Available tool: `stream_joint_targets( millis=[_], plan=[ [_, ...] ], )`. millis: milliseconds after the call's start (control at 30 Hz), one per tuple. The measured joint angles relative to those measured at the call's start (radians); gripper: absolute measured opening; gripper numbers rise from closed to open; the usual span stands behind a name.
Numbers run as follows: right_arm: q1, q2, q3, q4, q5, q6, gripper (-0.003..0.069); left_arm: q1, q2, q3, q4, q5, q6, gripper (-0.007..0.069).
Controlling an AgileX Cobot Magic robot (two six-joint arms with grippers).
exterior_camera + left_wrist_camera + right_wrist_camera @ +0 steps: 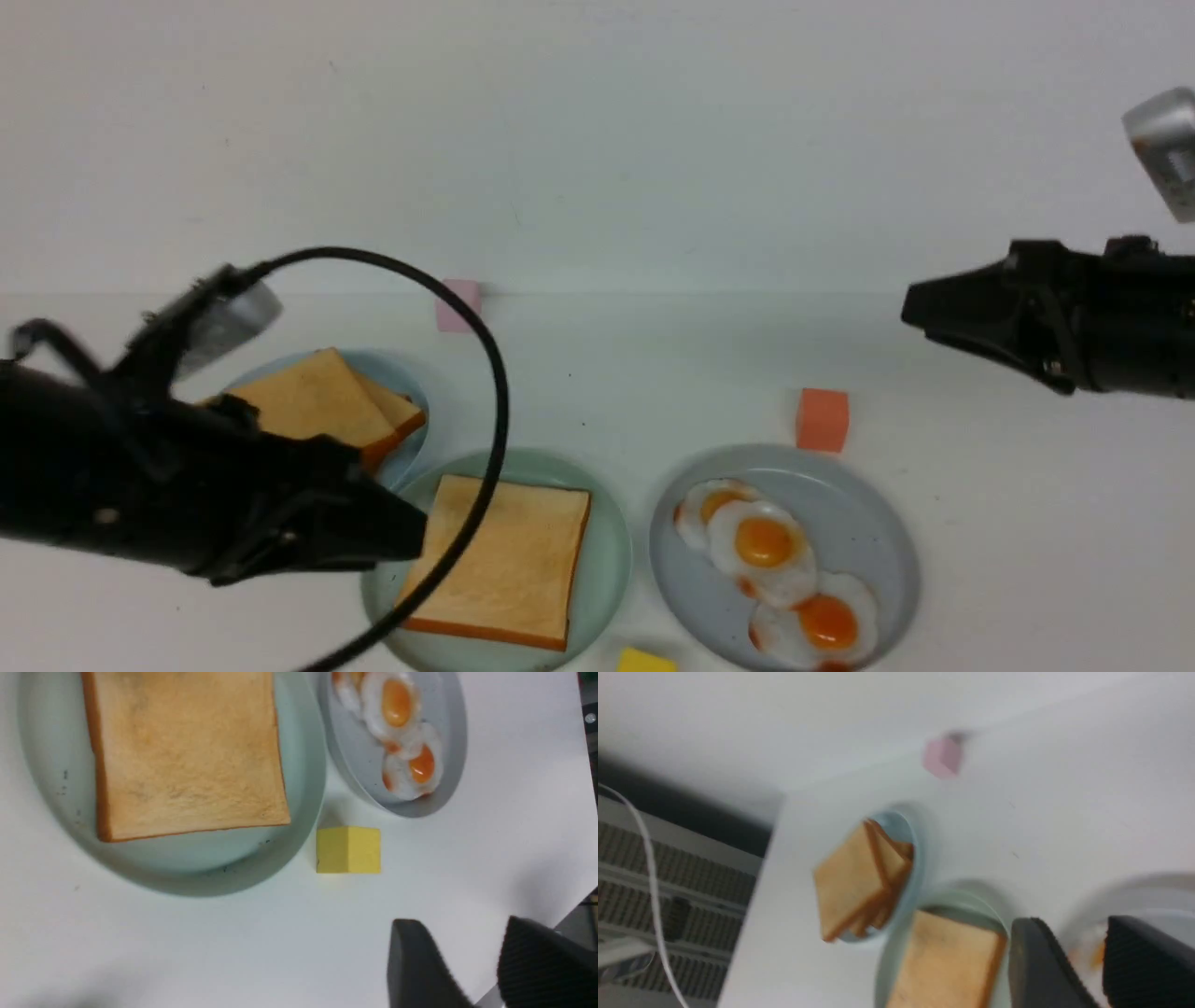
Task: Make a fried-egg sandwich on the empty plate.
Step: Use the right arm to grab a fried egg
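While toast slice (499, 560) lies on mint plate (609, 560), L jaws & R jaws stand apart; both empty.

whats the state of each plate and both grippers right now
mint-green plate, holds one toast slice, no egg yet
light-blue plate, holds a pile of toast slices
grey-blue plate, holds three fried eggs, overlapping
left gripper, open, holding nothing
right gripper, open, holding nothing

Your left gripper (420, 537) hides the mint plate's (616, 551) left rim; the yellow block (646, 663), at the tabletop's (653, 373) near edge, is cropped.
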Motion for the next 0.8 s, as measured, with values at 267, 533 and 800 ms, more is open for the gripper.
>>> stream_joint_targets(
  millis=[267, 533, 800],
  plan=[
    [0.101, 0.08, -0.012, 0.191, 0.049, -0.268, 0.0241, 0.0, -0.28, 0.009, 0.244, 0.126, -0.202, 0.0066],
    [0.228, 0.146, -0.148, -0.088, 0.02, -0.1, 0.0241, 0.0, -0.528, 0.009, 0.329, 0.214, -0.191, 0.0037],
    [0.245, 0.196, -0.256, -0.624, -0.021, 0.434, 0.0241, 0.0, -0.707, 0.009, 0.344, 0.255, -0.215, 0.0039]
  ],
)
